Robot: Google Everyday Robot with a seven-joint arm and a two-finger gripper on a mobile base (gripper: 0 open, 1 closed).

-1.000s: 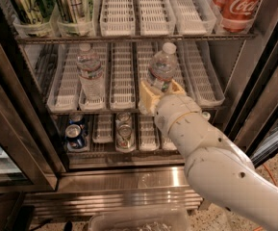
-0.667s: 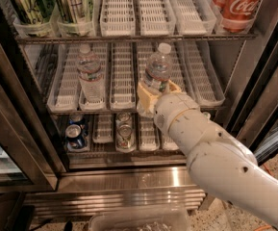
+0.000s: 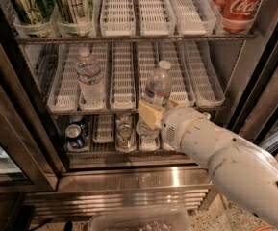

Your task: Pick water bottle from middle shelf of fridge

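Observation:
The fridge (image 3: pixel 254 76) stands open in front of me. Its middle shelf (image 3: pixel 123 81) is lined with whitish slotted lane trays. My gripper (image 3: pixel 159 108) is at the front edge of this shelf, right of centre. It is shut on the lower part of a clear ribbed water bottle (image 3: pixel 158 84) with a white cap, one yellowish finger (image 3: pixel 149 113) on each side. The bottle stands upright, its base showing below the gripper. A second water bottle (image 3: pixel 89 76) stands in a lane at the left of the same shelf.
Green cans (image 3: pixel 47 4) stand top left and red Coca-Cola cans (image 3: pixel 237 4) top right. Several cans (image 3: pixel 75 131) lie on the lower shelf. The glass door (image 3: pixel 8 143) hangs open at left. A clear plastic bin (image 3: pixel 138 220) sits below the steel base panel (image 3: pixel 129 179).
The gripper and the bottle it holds have come down and toward me, out to the shelf's front edge. The left bottle has stayed put.

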